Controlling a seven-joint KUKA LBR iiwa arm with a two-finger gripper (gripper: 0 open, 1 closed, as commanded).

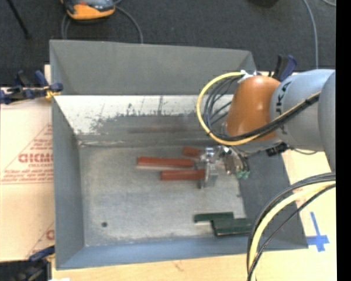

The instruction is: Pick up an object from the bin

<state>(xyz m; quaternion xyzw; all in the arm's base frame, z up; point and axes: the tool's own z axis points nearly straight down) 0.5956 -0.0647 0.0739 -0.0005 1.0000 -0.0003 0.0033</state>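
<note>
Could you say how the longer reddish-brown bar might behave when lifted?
The longer reddish-brown bar looks straight and flat-sided, so it is probably stiff and unlikely to roll. If it is gripped at its right end, nearest the gripper, its long left end may sag or swing.
</note>
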